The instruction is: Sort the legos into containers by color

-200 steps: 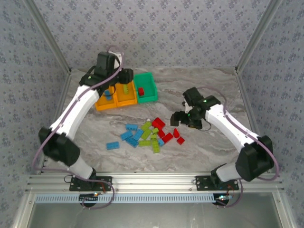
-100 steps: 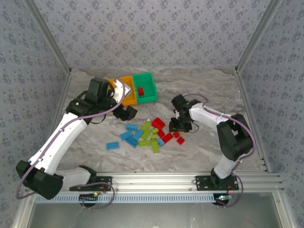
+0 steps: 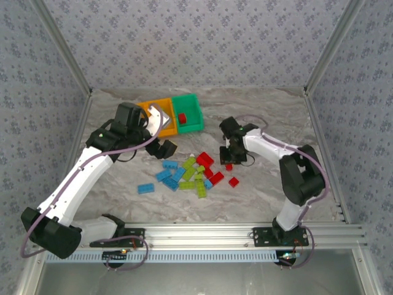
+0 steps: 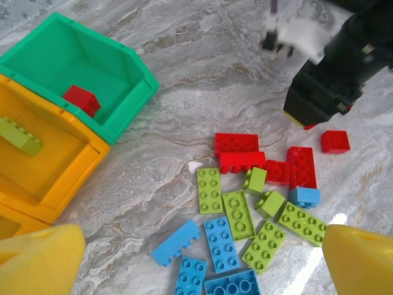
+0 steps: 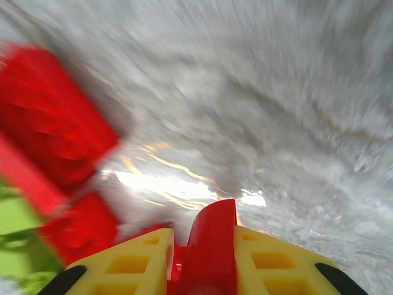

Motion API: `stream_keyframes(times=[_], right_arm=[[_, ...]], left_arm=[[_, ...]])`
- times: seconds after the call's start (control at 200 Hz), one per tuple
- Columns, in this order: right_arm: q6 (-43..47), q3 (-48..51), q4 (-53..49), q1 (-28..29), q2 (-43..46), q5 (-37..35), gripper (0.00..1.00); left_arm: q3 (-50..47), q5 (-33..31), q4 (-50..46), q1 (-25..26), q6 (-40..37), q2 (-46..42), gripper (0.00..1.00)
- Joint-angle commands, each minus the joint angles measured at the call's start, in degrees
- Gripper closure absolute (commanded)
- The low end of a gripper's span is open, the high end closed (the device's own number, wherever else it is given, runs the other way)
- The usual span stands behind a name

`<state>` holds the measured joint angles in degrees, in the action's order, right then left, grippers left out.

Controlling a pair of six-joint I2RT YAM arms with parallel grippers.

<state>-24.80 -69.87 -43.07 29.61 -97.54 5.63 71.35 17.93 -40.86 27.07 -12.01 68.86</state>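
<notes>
— Right claw [image 3: 233, 157] now clamps a red lego [image 5: 212, 246], front-right of the green bin [image 3: 191, 123]. Left claw [image 4: 202, 246] gapes wide, empty.
— Pick looks done. Next: carry it over that bin, release.

place: robot lab cell | evidence: patterned enclosure walls [image 3: 196, 43], aluminium rail [image 3: 196, 235], marbled table [image 3: 264, 190]

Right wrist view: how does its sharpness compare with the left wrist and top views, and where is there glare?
Right wrist view: motion blur smears the table and loose red legos, with glare mid-frame; the fingers and the clamped red brick look sharper. Left wrist view: crisp legos, a glare streak on the table at lower right. Top view: even light, soft shadows.
</notes>
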Motion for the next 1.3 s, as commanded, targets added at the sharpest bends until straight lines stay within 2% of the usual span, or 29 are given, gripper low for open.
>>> stream_keyframes(times=[0.0, 0.12, 0.24, 0.41, 0.635, 0.715, 0.775, 0.899, 0.999, 1.084, 1.179, 1.294], right_arm=[[0.26, -6.85, 1.83, -0.29, 5.31, -0.23, 0.74], [-2.46, -12.67, 10.82, 0.48, 1.93, 2.49, 0.74], [-3.60, -21.94, 15.44, 1.61, -6.69, -0.22, 0.76], [-0.16, -34.19, 21.22, 2.92, -20.94, -4.57, 0.75], [3.42, -53.69, 13.92, 3.35, -36.23, -5.95, 0.75], [4.39, -61.22, 9.70, 3.89, -40.68, -6.38, 0.66], [5.09, -68.77, 3.87, 4.14, -44.20, -6.66, 0.50], [7.63, -78.72, -6.10, 4.10, -47.35, -6.43, 0.49], [10.78, -77.66, -9.78, 3.73, -44.15, -6.21, 0.49], [14.98, -71.04, -11.22, 2.92, -37.77, -2.01, 0.47], [20.31, -56.51, -10.30, 1.82, -26.21, 1.35, 0.43], [20.70, -38.63, -7.77, -0.92, -10.84, 2.27, 0.28]], left_arm=[[-0.74, -3.10, 6.28, 0.25, 6.26, -1.67, 0.01], [-2.18, -6.81, 10.60, 0.18, 14.81, -0.89, 0.01], [-1.48, -6.85, 12.35, 0.18, 21.04, 0.47, 0.01], [-4.03, -7.76, 15.67, 0.27, 28.60, -0.91, 0.01], [-7.84, -9.35, 13.85, 1.02, 29.68, -5.23, 0.01], [-10.11, -9.27, 13.80, 1.05, 29.68, -6.48, 0.01], [-11.46, -9.11, 13.57, 1.14, 30.13, -7.00, 0.01], [-13.80, -9.49, 13.60, 1.38, 31.12, -8.03, 0.01], [-14.75, -11.32, 11.76, 1.54, 32.18, -8.48, 0.01], [-14.45, -13.66, 8.05, 2.03, 32.34, -8.23, 0.01], [-14.90, -15.45, 4.88, 3.58, 31.01, -7.63, 0.01], [-16.62, -15.35, 3.05, 6.09, 29.69, -5.61, 0.01]])
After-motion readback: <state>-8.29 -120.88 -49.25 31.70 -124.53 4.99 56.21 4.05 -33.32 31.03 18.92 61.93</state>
